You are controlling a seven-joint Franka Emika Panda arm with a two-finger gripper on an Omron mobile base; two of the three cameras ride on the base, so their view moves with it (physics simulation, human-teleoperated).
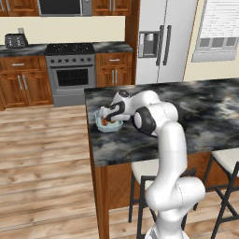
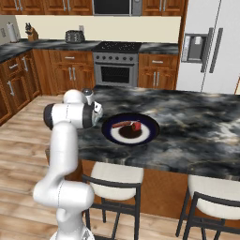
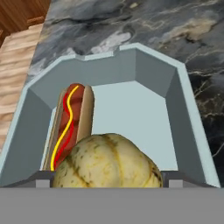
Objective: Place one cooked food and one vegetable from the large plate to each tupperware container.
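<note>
Since the pale, ribbed round vegetable [image 3: 107, 161] sits right at the bottom of the hand view, between where the fingertips would be, it looks to be held by the hand [image 1: 110, 117] directly over the tupperware container [image 3: 183, 113], though the fingers themselves are hidden behind it, so I judge the grip from its position and not from any seen contact. Below and beyond it lies a hot dog [image 3: 72, 122] in its bun, striped with red and yellow sauce, its long axis running away from the hand along one wall of the tub, which leaves the open floor of the tub on the other side as the place to drop. So the move, as I read it, is straight down and slightly away from the hot dog. From the left base view the hand is bent low into the tub near the corner of the dark marbled surface [image 1: 196, 116]. Close by on that surface, the large plate [image 2: 108, 127] carries a reddish strip and a small red piece.
</note>
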